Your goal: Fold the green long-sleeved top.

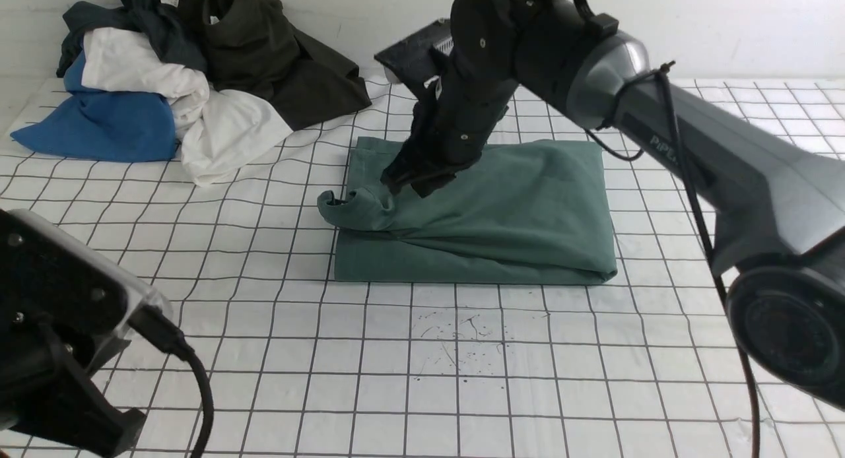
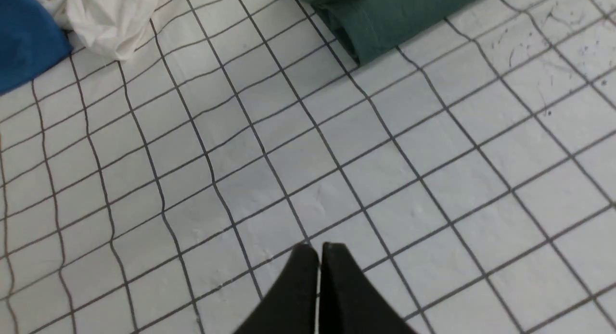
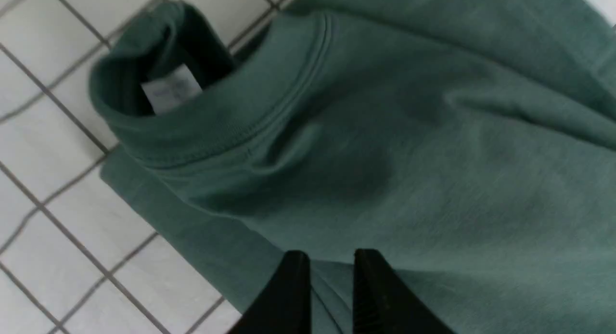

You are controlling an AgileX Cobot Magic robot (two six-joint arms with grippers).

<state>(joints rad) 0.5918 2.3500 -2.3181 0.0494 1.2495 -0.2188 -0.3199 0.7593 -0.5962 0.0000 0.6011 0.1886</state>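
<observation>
Showing one green top (image 1: 528, 200), two end effectors, left (image 2: 321, 250) closed and empty, right (image 3: 332, 257) slightly parted, empty

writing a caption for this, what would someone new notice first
Probably the black right gripper, jaws slightly apart above the folded green top mid-table. Next, the heap of dark, white and blue garments at the far left.

The folded green cotton long-sleeved top (image 1: 528, 214) lies on the flat white black-gridded cloth (image 1: 300, 359); behind it, to the left, lies a heap of crumpled blue, white and dark fabric garments (image 1: 231, 125).
</observation>
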